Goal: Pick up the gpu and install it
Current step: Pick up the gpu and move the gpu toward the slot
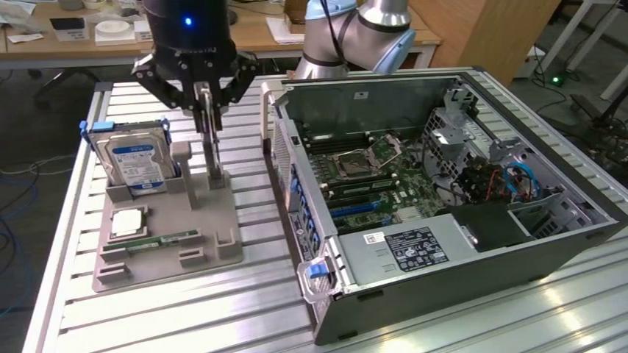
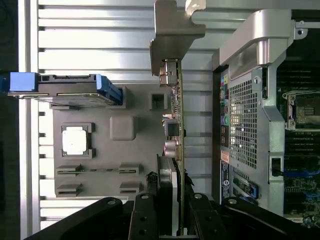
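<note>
The gpu (image 1: 209, 140) is a thin dark card standing on edge, its lower end at the upright slot of the grey fixture (image 1: 167, 254). Whether it has come clear of the slot I cannot tell. My black gripper (image 1: 204, 99) comes down from above and is shut on the card's upper part, one finger on each face. In the wrist view the gpu (image 2: 178, 130) shows edge-on, its silver-grey end bracket (image 2: 172, 35) farthest from the gripper (image 2: 175, 205). The open computer case (image 1: 442, 184) lies on its side at the exterior view's right, its motherboard (image 1: 378, 173) facing up.
The fixture also holds a blue-labelled hard drive (image 1: 135, 163) in a blue caddy, a processor chip (image 1: 129, 220) and a green RAM stick (image 1: 157, 241). The case's rear panel (image 2: 242, 125) stands close beside the card. The arm's base (image 1: 358, 37) and a desk are behind.
</note>
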